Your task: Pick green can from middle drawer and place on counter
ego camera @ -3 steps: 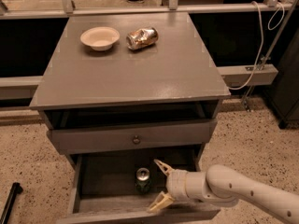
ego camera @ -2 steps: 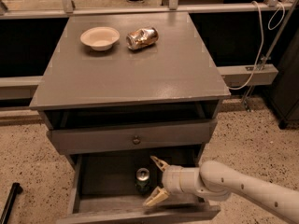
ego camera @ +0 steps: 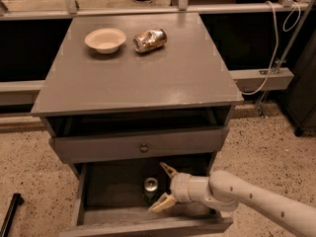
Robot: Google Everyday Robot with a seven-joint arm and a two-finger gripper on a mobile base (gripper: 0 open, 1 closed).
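Observation:
The green can (ego camera: 150,188) stands upright on the dark floor of the open middle drawer (ego camera: 94,216), its silver top showing. My gripper (ego camera: 163,187) reaches in from the right on a white arm. It is open, with one tan finger behind the can and one in front of it, just to the can's right. The counter (ego camera: 148,78) is the flat grey top of the cabinet above.
A white bowl (ego camera: 105,39) and a crushed coppery-brown can (ego camera: 149,39) lie at the back of the counter. A grey drawer front with a round knob (ego camera: 143,147) sits above the open drawer. A white cable (ego camera: 276,48) hangs at the right. A black object (ego camera: 10,216) lies on the floor at the left.
My gripper has moved left inside the drawer, from the right of the can to close beside it, fingers still spread. The can has not moved.

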